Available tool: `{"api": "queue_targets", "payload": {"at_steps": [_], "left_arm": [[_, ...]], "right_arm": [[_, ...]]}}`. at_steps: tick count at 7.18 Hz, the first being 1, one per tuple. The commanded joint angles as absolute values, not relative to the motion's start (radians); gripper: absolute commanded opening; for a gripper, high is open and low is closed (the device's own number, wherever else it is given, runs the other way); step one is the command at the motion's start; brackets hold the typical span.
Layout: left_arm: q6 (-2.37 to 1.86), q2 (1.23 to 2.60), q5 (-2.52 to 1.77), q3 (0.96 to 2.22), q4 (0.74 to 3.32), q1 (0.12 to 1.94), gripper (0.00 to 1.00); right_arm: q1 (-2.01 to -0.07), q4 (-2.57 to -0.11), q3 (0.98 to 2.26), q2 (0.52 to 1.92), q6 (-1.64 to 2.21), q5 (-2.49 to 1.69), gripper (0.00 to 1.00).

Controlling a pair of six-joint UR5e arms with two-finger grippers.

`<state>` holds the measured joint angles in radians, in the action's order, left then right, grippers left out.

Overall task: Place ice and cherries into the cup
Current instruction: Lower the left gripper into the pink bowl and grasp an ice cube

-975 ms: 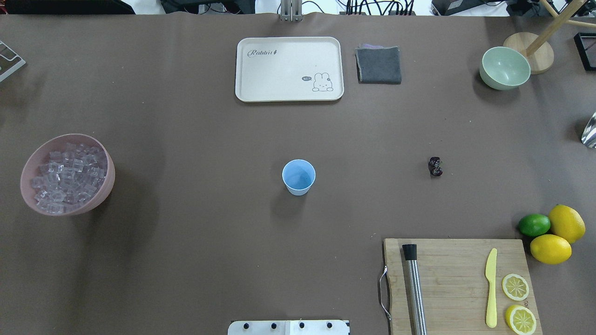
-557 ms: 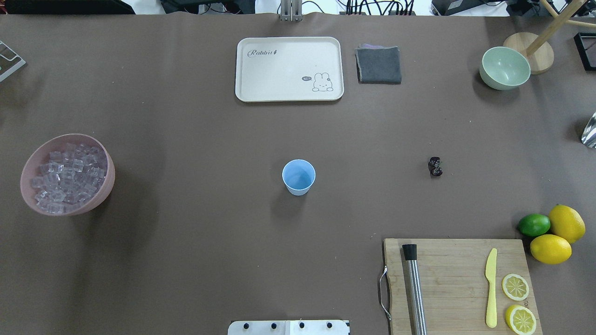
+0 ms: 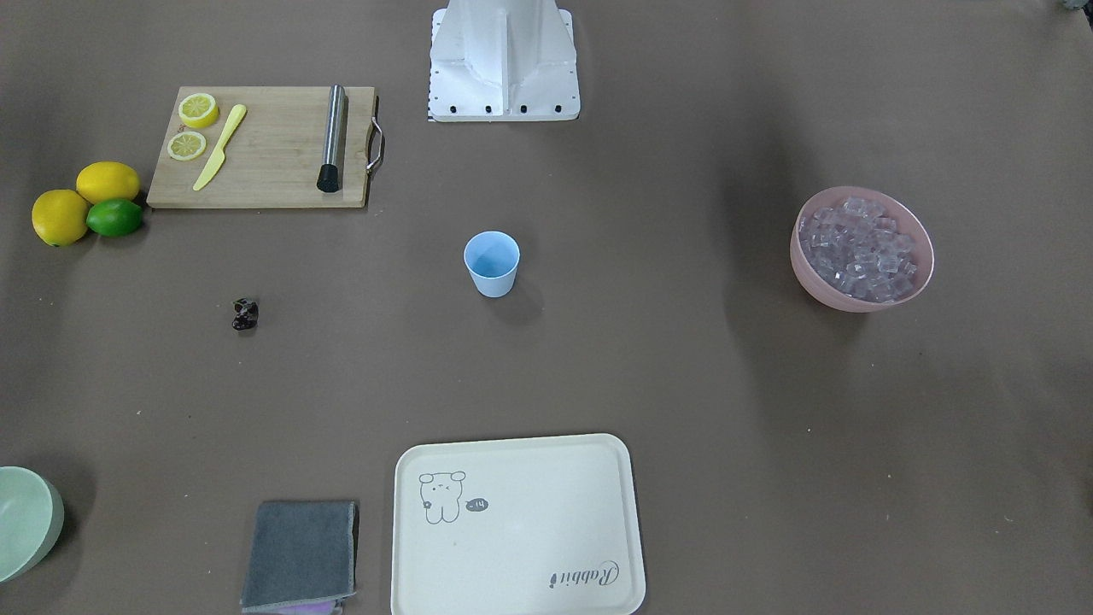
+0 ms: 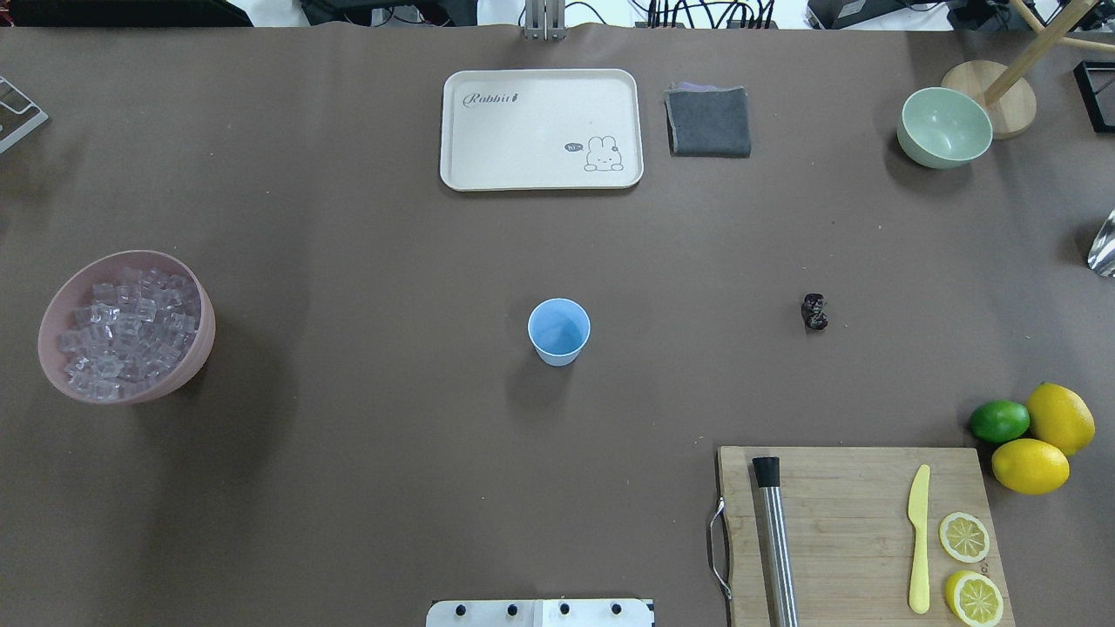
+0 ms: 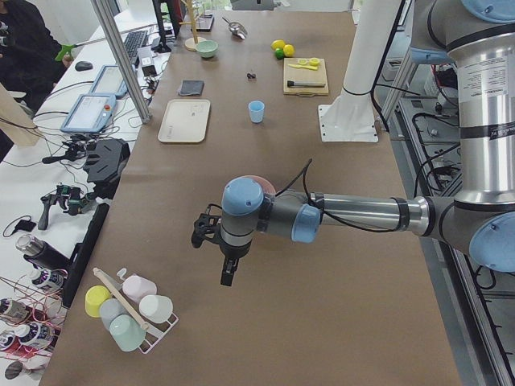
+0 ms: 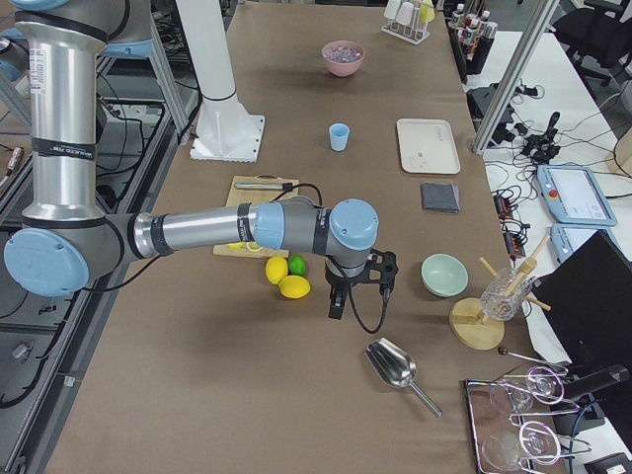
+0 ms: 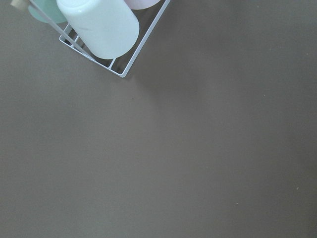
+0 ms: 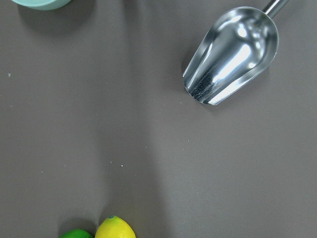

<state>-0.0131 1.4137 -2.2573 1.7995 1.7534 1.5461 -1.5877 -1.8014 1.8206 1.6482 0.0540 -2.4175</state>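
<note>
1. The left pincer (image 5: 228,275) hangs pointing down over bare brown tabletop at the table's end on the robot's left. It shows only in the side view, wide open and with hold of nothing.
2. Near it, toward the table's end, stands a white wire rack of pastel plastic tumblers (image 5: 129,312). The rack's corner and one white tumbler also sit at the top left of the left wrist view.
3. The ice (image 4: 129,320) is a heap of small clear cubes filling a round pink bowl (image 4: 199,348). The bowl is on the other side of the left pincer from the rack, toward the table's middle, and in the side view the arm's wrist covers most of it.
4. The small light-blue plastic cup (image 4: 558,331) stands upright at mid-table, well apart from both pincers and between them.
5. The cherries (image 4: 814,312), a tiny dark maroon glossy cluster, lie on bare table on the right pincer's side of the cup and well apart from the cup.
6. The right pincer (image 6: 336,302) hangs pointing down at the table's end on the robot's right. It too shows only in a side view, wide open and empty.
7. Just beside it, on the cup's side, lie two yellow lemons (image 6: 293,286) and a green lime (image 6: 296,264). A shiny metal scoop (image 8: 230,52) lies toward the table's end, and a pale green bowl (image 6: 443,274) is near.
8. Beyond the fruit from that pincer lies a wooden cutting board (image 4: 854,522) bearing a yellow plastic knife (image 4: 919,540).
</note>
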Motion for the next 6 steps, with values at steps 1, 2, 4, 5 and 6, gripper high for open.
{"api": "queue_targets", "payload": {"at_steps": [1,2,4,5,6], "left_arm": [[-0.015,1.417,-2.258,1.890,1.753,1.478,0.98],[-0.015,1.430,-2.257,1.928,1.776,1.423,0.98],[-0.024,1.437,-2.253,1.901,1.923,1.353,0.98],[-0.131,1.471,-2.259,1.919,1.948,1.342,0.98],[-0.320,1.479,-2.241,1.983,1.951,1.250,0.98]], "right_arm": [[-1.588,-1.798,1.822,1.652,0.055,-2.416,1.00],[-1.588,-1.798,1.822,1.654,0.055,-2.416,1.00],[-1.588,-1.796,1.828,1.670,0.054,-2.413,1.00],[-1.589,-1.795,1.830,1.674,0.054,-2.413,1.00],[-1.589,-1.795,1.830,1.678,0.052,-2.413,1.00]]}}
